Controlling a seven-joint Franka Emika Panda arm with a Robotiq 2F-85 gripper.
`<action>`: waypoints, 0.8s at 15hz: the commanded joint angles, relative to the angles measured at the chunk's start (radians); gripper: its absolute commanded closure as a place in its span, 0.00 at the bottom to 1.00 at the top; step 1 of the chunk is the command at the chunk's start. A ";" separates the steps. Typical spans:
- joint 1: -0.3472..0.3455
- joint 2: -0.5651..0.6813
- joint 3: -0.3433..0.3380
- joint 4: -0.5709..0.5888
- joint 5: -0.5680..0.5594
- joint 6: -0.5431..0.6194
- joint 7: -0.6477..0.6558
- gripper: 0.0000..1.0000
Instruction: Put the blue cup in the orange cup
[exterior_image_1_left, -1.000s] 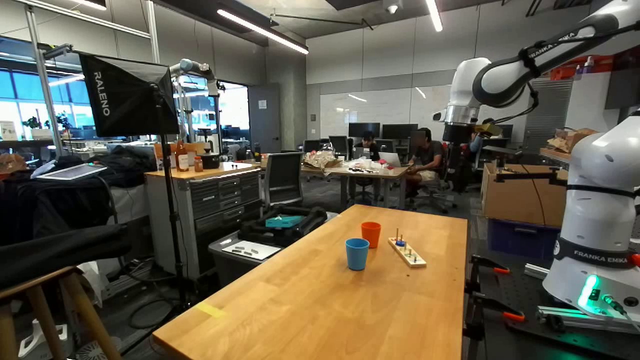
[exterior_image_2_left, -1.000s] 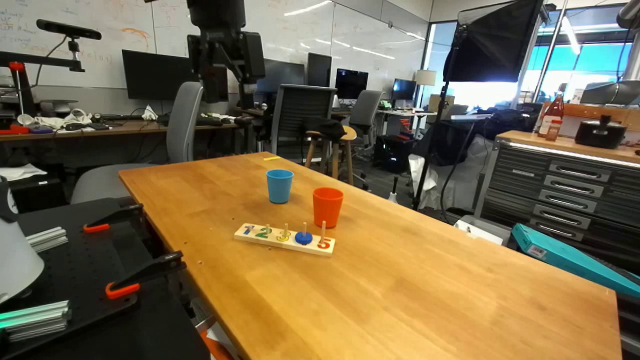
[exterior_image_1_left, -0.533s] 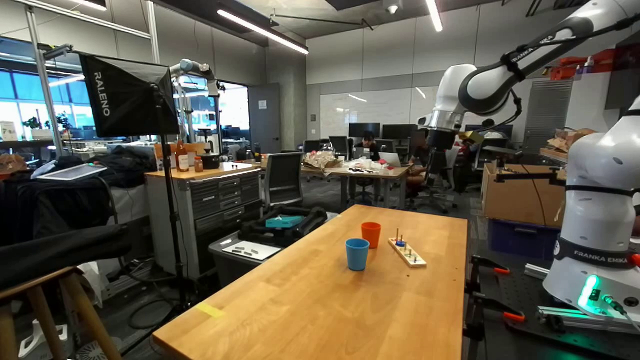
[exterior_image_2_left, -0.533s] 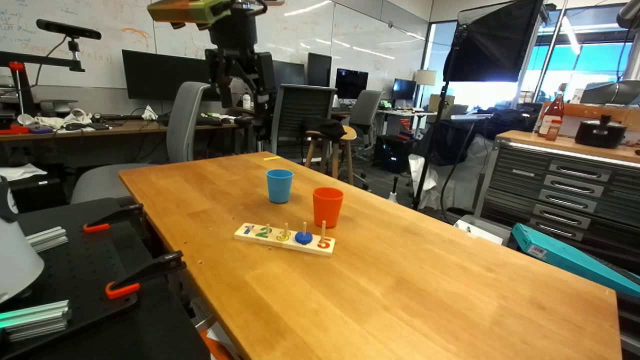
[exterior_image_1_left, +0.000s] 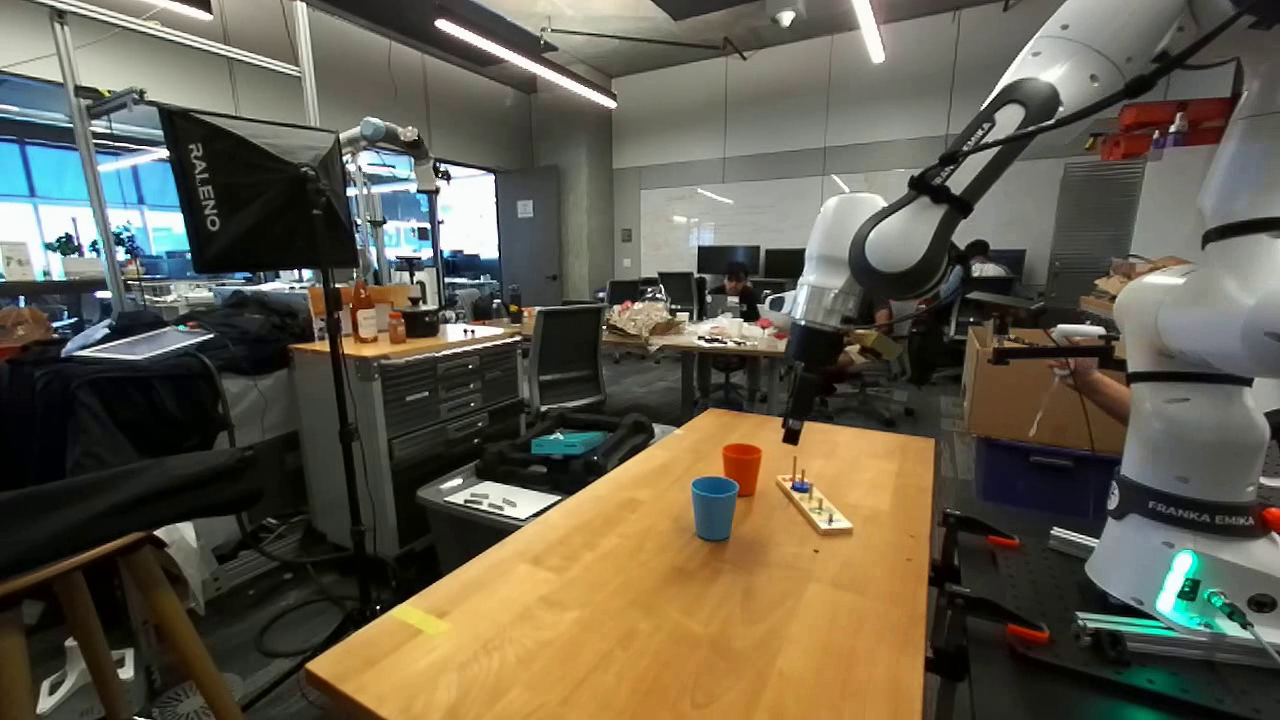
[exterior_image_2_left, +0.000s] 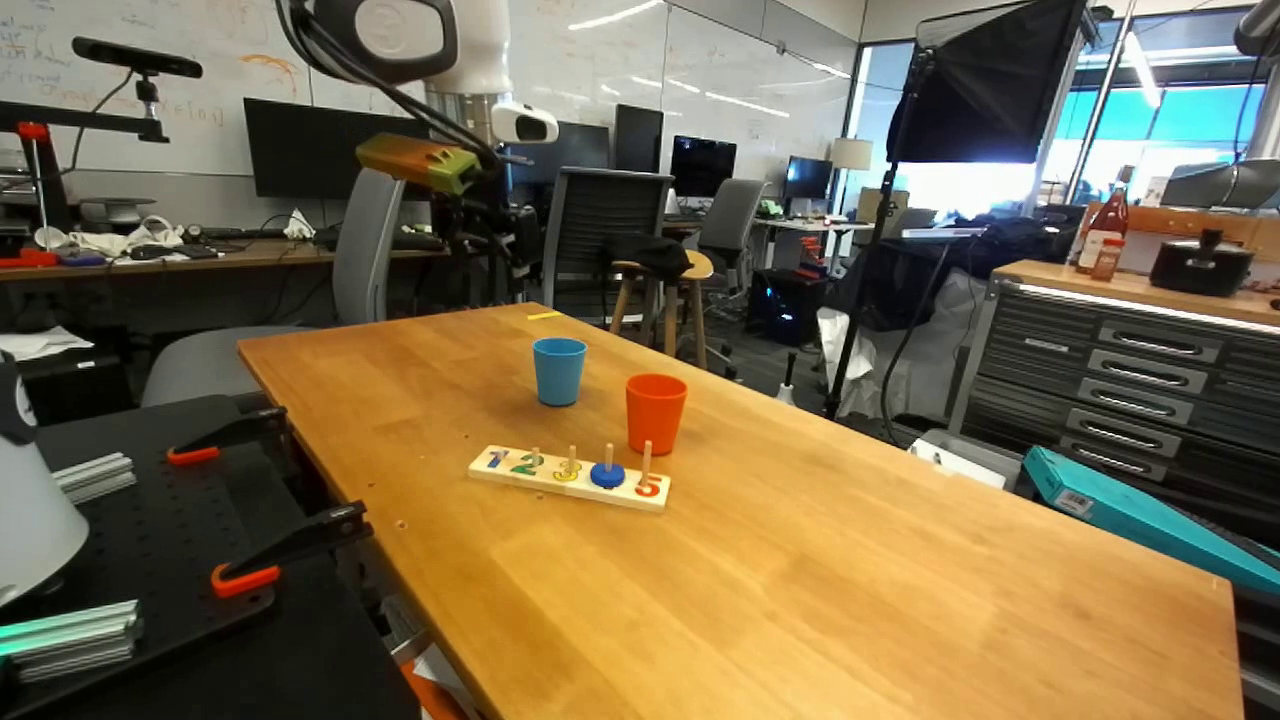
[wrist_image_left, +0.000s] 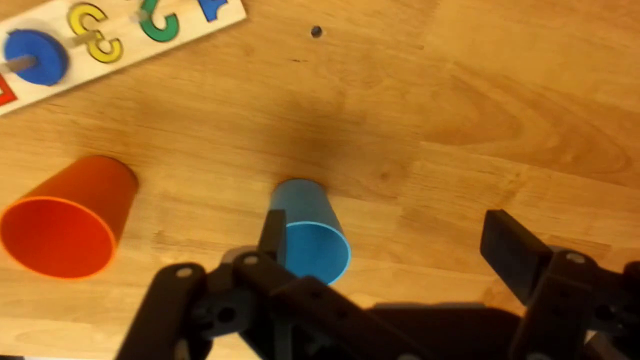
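The blue cup (exterior_image_1_left: 714, 508) stands upright on the table in both exterior views (exterior_image_2_left: 559, 372). The orange cup (exterior_image_1_left: 742, 468) stands upright close to it, apart, also in an exterior view (exterior_image_2_left: 655, 415). My gripper (exterior_image_1_left: 793, 436) is above the table; in an exterior view it is dark and partly hidden behind the arm (exterior_image_2_left: 490, 245). In the wrist view my gripper (wrist_image_left: 386, 230) is open with nothing between its fingers. The left finger covers part of the blue cup (wrist_image_left: 305, 200), which lies lower. The orange cup (wrist_image_left: 95, 190) is left of that finger.
A wooden number peg board (exterior_image_1_left: 830, 518) with a blue ring lies near the orange cup; it also shows in an exterior view (exterior_image_2_left: 570, 482) and the wrist view (wrist_image_left: 125, 47). Clamps (exterior_image_2_left: 245, 582) grip the table edge (exterior_image_2_left: 395, 570) on the robot's side. A person's hand (exterior_image_1_left: 1080, 372) shows behind the arm.
The arm has swung out over the table and come down, bringing the gripper lower and nearer the cups. The cups and peg board have not moved. A person's hand has appeared behind the arm.
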 joint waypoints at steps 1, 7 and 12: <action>0.022 0.222 0.082 0.124 0.099 0.135 -0.006 0.00; -0.071 0.471 0.195 0.303 -0.005 0.289 0.099 0.00; -0.085 0.578 0.148 0.392 -0.152 0.303 0.201 0.00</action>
